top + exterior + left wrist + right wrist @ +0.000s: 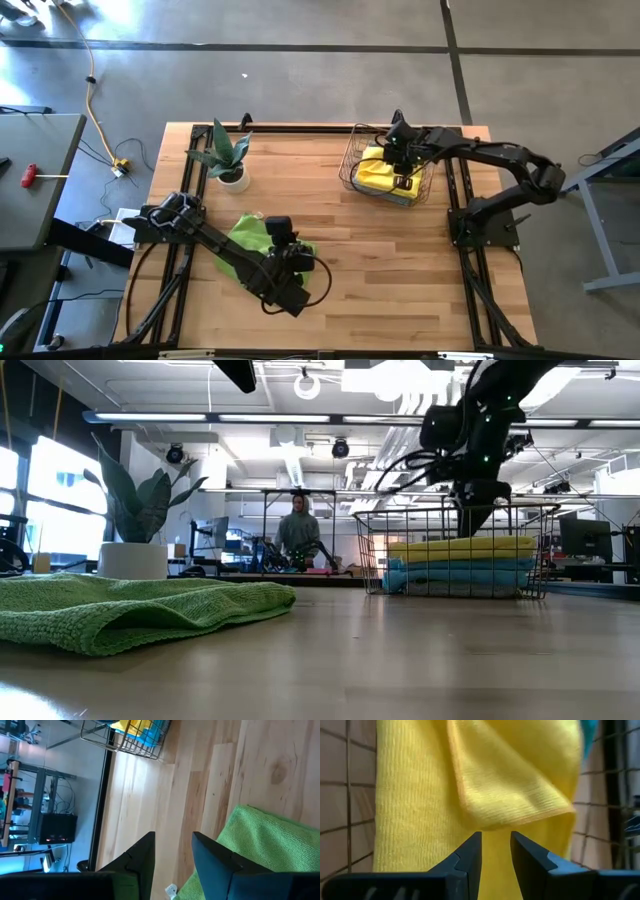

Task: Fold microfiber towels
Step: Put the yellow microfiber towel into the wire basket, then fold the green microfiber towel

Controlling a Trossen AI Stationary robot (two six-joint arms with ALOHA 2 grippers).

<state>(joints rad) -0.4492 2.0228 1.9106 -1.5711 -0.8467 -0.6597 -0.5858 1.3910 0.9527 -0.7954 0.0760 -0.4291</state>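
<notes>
The green towel [140, 610] lies rumpled on the bench [400, 270] beside the left tool [285, 262], its fingers apart. The right tool [495, 852], narrowly parted, is at the yellow towel [470, 785] in the basket [352, 160], though it is not clear whether it grips it; it should pinch one loose corner only.

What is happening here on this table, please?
A two-arm robot is working with microfiber towels. The right end effector hangs over the wire basket at the far right of the table, its fingers slightly apart at a yellow towel that lies on teal ones. It is not clear whether it grips the towel. The left end effector, fingers apart, is raised at the near side, beside a crumpled green towel on the wood. A potted plant stands far left.
</notes>
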